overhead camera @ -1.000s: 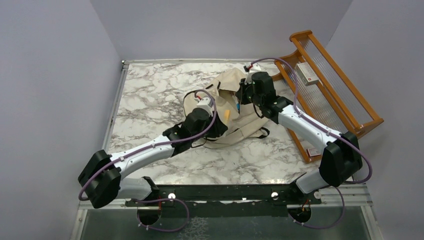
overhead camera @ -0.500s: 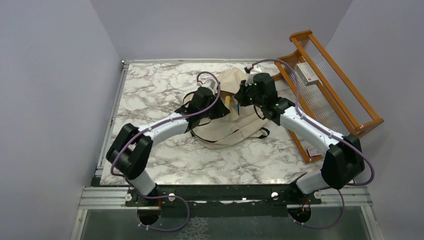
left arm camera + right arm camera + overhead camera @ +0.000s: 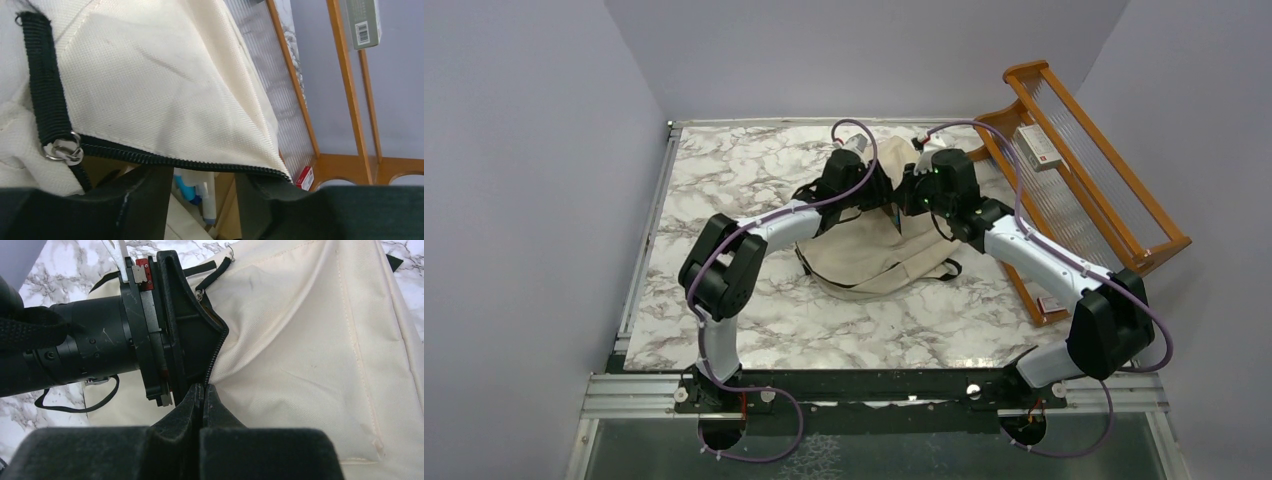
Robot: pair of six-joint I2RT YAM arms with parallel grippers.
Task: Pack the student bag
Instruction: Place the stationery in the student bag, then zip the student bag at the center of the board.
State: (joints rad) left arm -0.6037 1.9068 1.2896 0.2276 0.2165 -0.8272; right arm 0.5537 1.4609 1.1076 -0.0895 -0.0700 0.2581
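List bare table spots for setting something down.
Free: far-left table between wall and left arm; near strip between student bag and the arm bases. Crowded: bag's far end, where left gripper and right gripper meet, and beside the wooden rack.

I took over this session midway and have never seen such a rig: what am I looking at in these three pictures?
The wide picture looks down from above on two robots bolted at the table's near edge: the left arm and right arm. The other two pictures come from a camera on each wrist, with that arm's own claw at the bottom. On the marble table lies a cream student bag; a wooden rack carrying a small box stands at the right. The right claw is shut on the bag's zipper edge. The left claw sits in the bag's opening, standing open, gripping nothing; blue and white things lie inside.
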